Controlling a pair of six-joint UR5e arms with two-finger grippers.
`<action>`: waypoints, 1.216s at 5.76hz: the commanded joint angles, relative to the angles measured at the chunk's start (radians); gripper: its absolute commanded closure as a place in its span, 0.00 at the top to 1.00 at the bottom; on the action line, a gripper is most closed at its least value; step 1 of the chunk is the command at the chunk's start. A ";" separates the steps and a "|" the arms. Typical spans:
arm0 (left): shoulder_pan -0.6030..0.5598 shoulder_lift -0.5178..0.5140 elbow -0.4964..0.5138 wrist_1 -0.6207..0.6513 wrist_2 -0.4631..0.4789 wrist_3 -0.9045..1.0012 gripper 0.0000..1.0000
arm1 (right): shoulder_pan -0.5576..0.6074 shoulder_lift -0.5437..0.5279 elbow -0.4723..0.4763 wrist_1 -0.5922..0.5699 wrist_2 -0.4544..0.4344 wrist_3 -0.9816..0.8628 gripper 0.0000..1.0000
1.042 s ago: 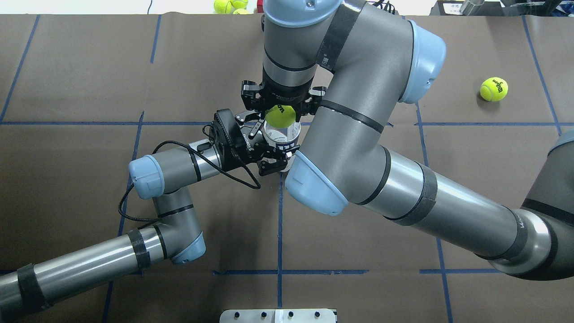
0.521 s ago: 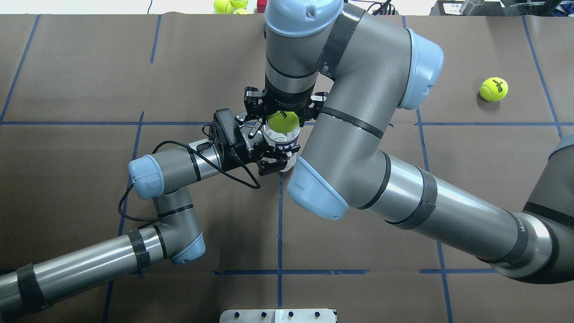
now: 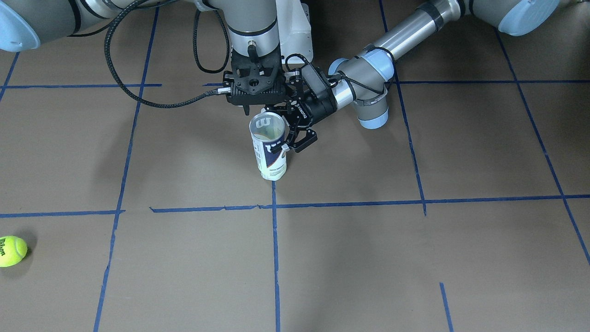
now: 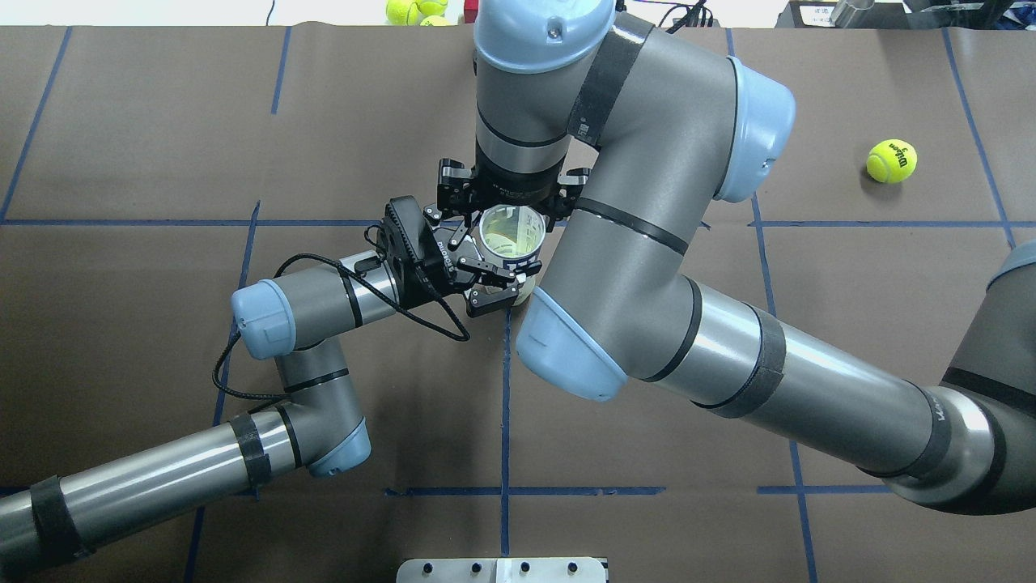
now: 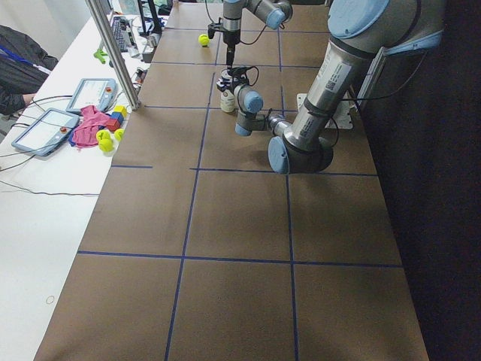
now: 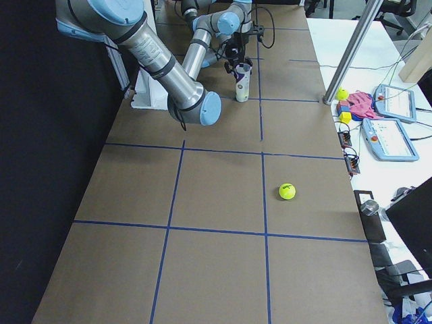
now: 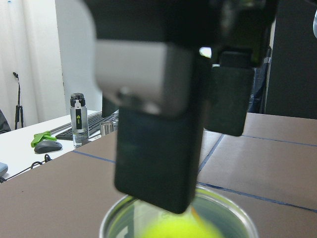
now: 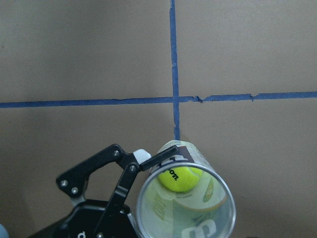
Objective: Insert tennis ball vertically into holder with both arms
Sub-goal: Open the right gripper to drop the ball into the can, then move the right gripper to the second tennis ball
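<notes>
Upright can (image 3: 270, 159) clamped in left hand (image 4: 495, 279), straight below right hand (image 4: 503, 202) (spread apart, ball (image 8: 179, 177) lying at can's bottom).

One camera looks down over my shoulders; another faces me steeply from across the surface (image 3: 368, 258). Two watch distantly from either end. My wrist cameras sit close, the right looking straight down. All share the holder (image 3: 269, 157).
</notes>
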 commanded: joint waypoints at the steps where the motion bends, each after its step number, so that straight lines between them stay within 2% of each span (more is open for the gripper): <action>1: 0.000 0.000 0.000 0.001 0.000 -0.004 0.79 | 0.000 0.000 0.003 0.001 0.007 -0.009 0.97; 3: 0.000 0.002 0.000 0.001 0.000 -0.004 0.75 | 0.067 -0.035 0.007 0.003 0.044 -0.096 0.99; 4: 0.000 0.003 0.000 0.001 0.000 -0.004 0.75 | 0.164 -0.081 0.007 0.004 0.143 -0.227 0.99; 5: 0.000 0.003 0.000 -0.001 0.000 -0.004 0.75 | 0.259 -0.156 0.007 0.007 0.194 -0.385 0.99; 7: 0.000 0.003 -0.001 -0.001 0.000 -0.004 0.75 | 0.411 -0.284 -0.006 0.010 0.200 -0.736 0.99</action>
